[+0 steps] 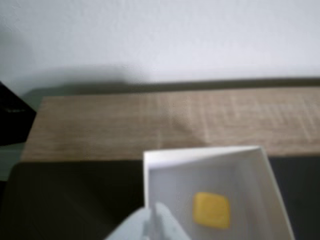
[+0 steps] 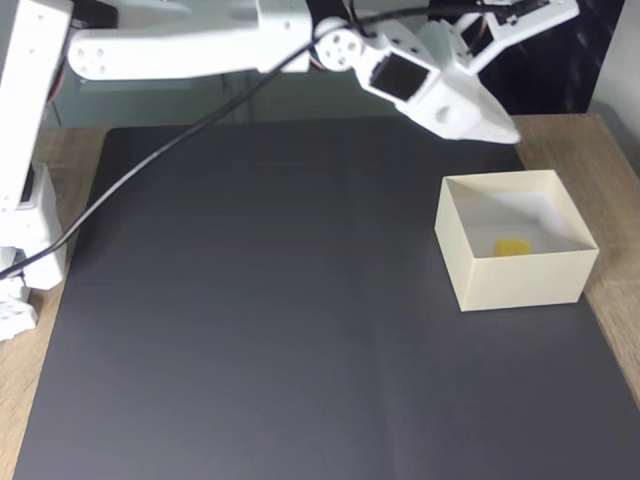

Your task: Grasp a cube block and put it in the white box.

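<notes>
The cube lies inside the box, on its floor near the front wall in the fixed view. My gripper hangs above the box's far-left corner, holding nothing; its fingers are pressed together. The box sits at the mat's right edge

In the fixed view the big black mat has lots of free room left of the white box. The box walls stand up on all four sides, so the way in is from the top. The gripper hangs above its back corner, not touching. The cube block lies inside, maybe close to the near wall.
</notes>
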Robot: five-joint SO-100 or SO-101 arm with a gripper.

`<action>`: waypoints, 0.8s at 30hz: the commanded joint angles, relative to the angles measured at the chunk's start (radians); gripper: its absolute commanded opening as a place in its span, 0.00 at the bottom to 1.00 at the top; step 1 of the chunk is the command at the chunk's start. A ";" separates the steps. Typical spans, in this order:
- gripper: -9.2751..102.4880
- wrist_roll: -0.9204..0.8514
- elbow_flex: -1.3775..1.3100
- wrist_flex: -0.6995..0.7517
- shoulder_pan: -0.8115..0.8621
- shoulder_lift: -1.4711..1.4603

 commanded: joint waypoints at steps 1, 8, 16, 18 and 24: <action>0.08 0.038 0.043 0.044 -0.018 0.161; 0.08 0.083 0.129 0.132 -0.051 0.305; 0.08 0.034 0.430 0.123 -0.054 0.597; 0.08 0.034 0.506 0.121 -0.046 0.680; 0.08 0.002 0.761 0.074 -0.055 0.896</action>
